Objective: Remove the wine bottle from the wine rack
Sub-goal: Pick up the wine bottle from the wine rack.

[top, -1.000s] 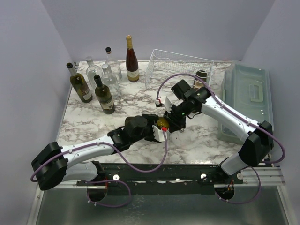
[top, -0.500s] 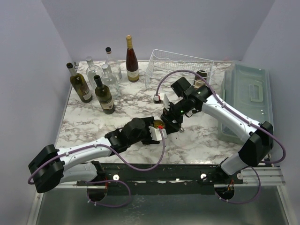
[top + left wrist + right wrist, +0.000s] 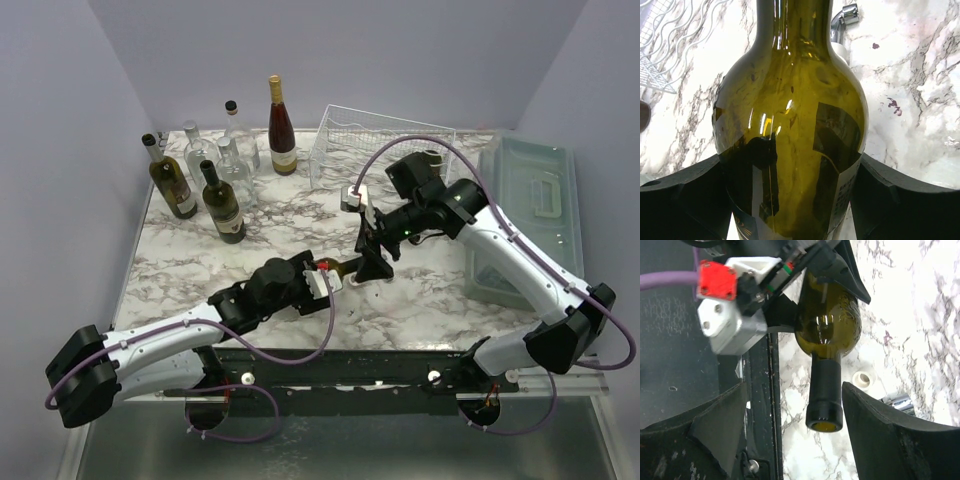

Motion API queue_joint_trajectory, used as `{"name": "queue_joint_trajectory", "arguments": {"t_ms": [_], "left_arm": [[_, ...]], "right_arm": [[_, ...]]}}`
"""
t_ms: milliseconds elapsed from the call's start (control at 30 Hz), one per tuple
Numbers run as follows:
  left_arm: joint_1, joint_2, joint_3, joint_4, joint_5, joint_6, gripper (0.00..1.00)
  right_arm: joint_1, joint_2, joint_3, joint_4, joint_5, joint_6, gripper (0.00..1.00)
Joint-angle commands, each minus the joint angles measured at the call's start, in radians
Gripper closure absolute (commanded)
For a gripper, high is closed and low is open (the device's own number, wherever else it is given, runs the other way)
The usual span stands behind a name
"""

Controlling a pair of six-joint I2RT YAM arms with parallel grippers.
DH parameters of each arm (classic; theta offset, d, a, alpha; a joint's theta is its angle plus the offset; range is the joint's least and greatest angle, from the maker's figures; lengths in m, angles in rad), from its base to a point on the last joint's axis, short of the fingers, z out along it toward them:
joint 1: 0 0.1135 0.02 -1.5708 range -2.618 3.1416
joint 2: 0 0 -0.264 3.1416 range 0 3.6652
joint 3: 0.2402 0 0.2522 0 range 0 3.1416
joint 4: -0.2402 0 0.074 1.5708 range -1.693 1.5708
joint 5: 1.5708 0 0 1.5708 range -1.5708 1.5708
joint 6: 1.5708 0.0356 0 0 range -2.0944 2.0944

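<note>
Left jaws clamp wine bottle (image 3: 790, 125); right jaws straddle neck.

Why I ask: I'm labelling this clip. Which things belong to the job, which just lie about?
Job: olive-green glass wine bottle; white wire-grid rack; left gripper clamping the bottle; right gripper open around its neck.
Lying about: cluster of upright glass bottles; translucent grey-green lidded plastic bin.

Seemingly wine bottle (image 3: 790, 125) well before wine rack (image 3: 385, 140)
</note>
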Motion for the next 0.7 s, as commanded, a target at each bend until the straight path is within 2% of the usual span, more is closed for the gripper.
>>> {"name": "queue_joint_trajectory", "arguments": {"t_ms": [0,100,200,300,467,667], "left_arm": [[0.003,-0.068,-0.012,0.103,0.058,-0.077,1.0],[0.004,-0.101,-0.022,0.109,0.092,-0.118,1.0],[0.005,-0.129,-0.035,0.129,0.126,-0.177,1.0],[0.005,-0.154,-0.063,0.17,0.147,-0.239,1.0],[0.006,-0.2,-0.116,0.244,0.181,-0.316,1.0],[0.005,-0.263,-0.173,0.303,0.216,-0.389,1.0]], "right_arm": [[-0.009,-0.049,0.044,-0.067,-0.116,-0.129,0.2],[-0.009,-0.121,0.007,0.013,-0.125,-0.19,0.2],[-0.009,-0.216,-0.059,0.125,-0.131,-0.291,0.15],[-0.009,-0.205,-0.026,0.069,-0.184,-0.419,0.14],[-0.008,-0.191,-0.054,0.143,-0.28,-0.389,0.14],[-0.009,-0.182,-0.09,0.209,-0.271,-0.328,0.14]]}}
